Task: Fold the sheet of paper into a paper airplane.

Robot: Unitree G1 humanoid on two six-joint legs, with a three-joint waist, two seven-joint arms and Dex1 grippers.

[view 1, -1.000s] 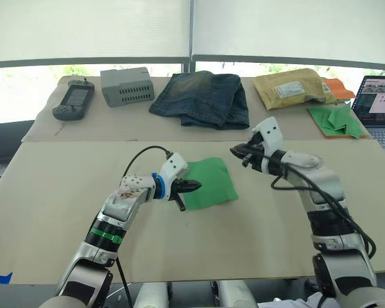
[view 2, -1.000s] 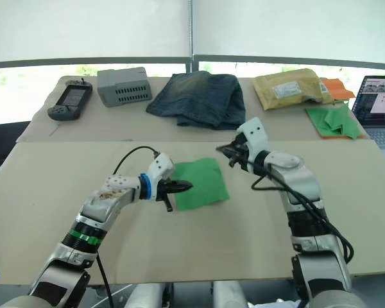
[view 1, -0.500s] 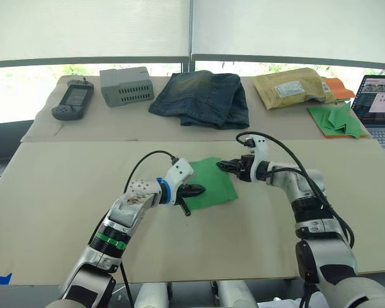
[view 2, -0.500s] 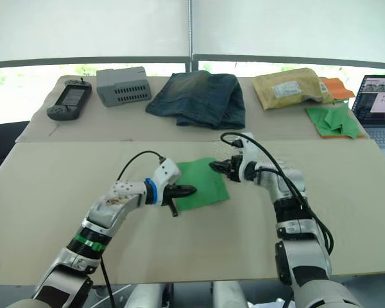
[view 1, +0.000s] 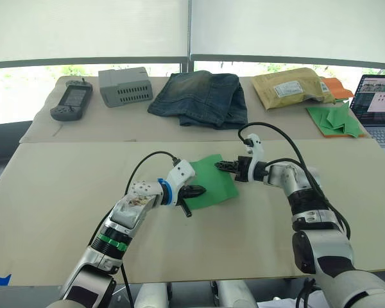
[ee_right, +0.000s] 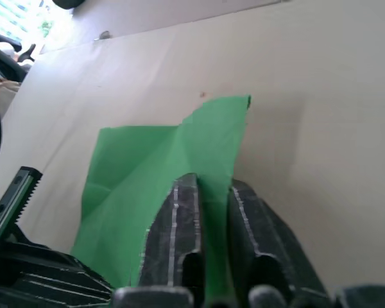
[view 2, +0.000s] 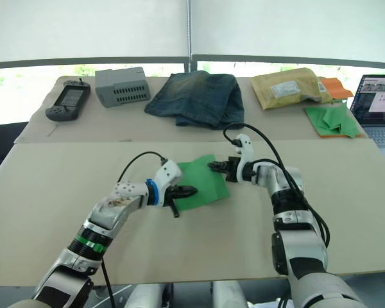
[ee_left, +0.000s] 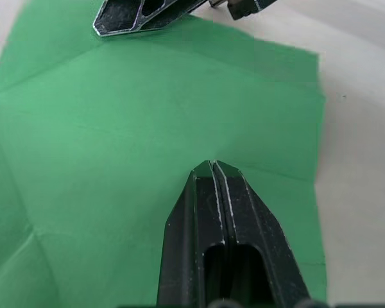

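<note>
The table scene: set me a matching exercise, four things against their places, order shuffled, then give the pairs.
Things:
1. sheet of paper
2. folded jeans
3. handheld controller
4. laptop

Places:
A. far left of the back table
B. right edge of the scene
C. front table, between the left gripper and the right gripper
D. middle of the back table

Pairs: 1-C, 2-D, 3-A, 4-B. The left gripper rests shut on the sheet; the right gripper is closing on the sheet's edge.
</note>
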